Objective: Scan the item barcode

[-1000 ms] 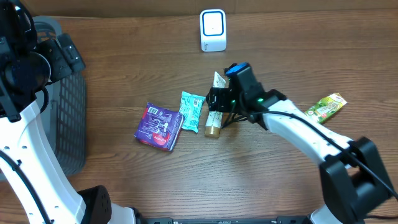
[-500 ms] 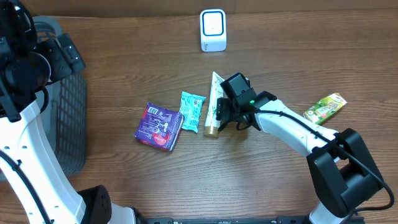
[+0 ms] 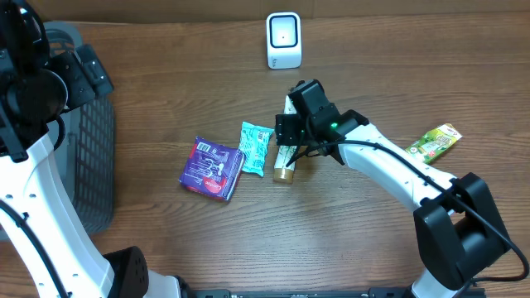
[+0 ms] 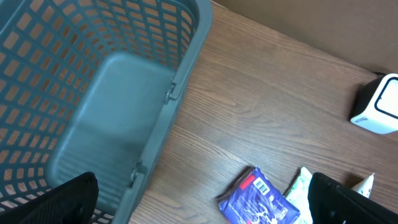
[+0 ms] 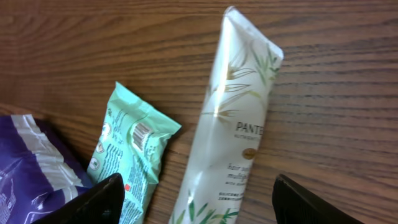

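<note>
Right now the right gripper [image 5: 198, 182] hangs low over the white shampoo tube [image 5: 239, 106] with its jaws spread. One dark finger [image 5: 102, 202] hangs over the side of the teal packet [image 5: 130, 149] and the other over the bare wood beyond the tube. Neither finger seems to touch the tube, so it holds nothing yet.

From overhead, the tube lies flat near the middle of the table [image 3: 348, 248], with its crimped end towards the scanner [image 3: 283, 40] and its gold cap [image 3: 284, 175] towards the near edge. The teal packet sits just beside it, and a purple pack [image 3: 212, 168] lies beyond that. A green sachet [image 3: 432, 142] lies well apart, on the right arm's far side.

The left gripper [image 3: 83, 70] waits wide open and empty above the grey basket [image 4: 93, 81], taking no part.

I judge the step in hand to be the pick-up, with the fingers lined up across the tube and not yet closed. No barcode shows on the tube's upper face, so it is probably on the underside. The next move calls for closing squarely on the tube without catching the teal packet. The tube is soft and glossy, so it needs a firm pinch. After lifting, it will likely have to be turned so the hidden face meets the scanner's window
</note>
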Tool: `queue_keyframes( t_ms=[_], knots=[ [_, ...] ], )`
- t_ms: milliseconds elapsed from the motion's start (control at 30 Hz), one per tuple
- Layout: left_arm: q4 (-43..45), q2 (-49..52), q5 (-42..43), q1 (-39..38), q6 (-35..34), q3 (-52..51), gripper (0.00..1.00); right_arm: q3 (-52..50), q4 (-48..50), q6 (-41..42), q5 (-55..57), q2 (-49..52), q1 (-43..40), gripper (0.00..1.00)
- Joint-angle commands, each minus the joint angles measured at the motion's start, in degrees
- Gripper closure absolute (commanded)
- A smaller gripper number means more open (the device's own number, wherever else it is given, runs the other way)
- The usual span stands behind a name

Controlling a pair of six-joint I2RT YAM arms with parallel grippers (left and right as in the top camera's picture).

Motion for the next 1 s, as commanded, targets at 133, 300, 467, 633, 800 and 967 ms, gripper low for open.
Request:
queue_keyframes(
  t_ms=[133,300,467,633,800,967],
  knots=[
    [0.1,0.0,-0.3,0.0,0.5,-0.2,0.00,0.3,-0.8,-0.6,4.3,3.5,1.3,0.24],
    [0.1,0.0,-0.3,0.0,0.5,-0.2,0.00,0.3,-2.8,-0.6,4.7,6.0,1.3,0.24],
    [0.1,0.0,-0.3,0.0,0.5,-0.2,0.01,0.5,-6.2,-0.6,7.1,5.8,-0.3,0.24],
    [0.1,0.0,-0.3,0.0,0.5,-0.2,0.00,1.1,-10.1,2.4,4.3,5.2,-4.6,0.28],
    [0.1,0.0,-0.3,0.0,0.5,-0.2,0.00,1.2,-10.4,-2.5,-6.5,4.5,-10.2,0.34],
    [0.1,0.0,-0.3,0.0,0.5,-0.2,0.00,1.3,-10.4,-10.5,-13.9,3.9,-14.6,0.38]
  ],
)
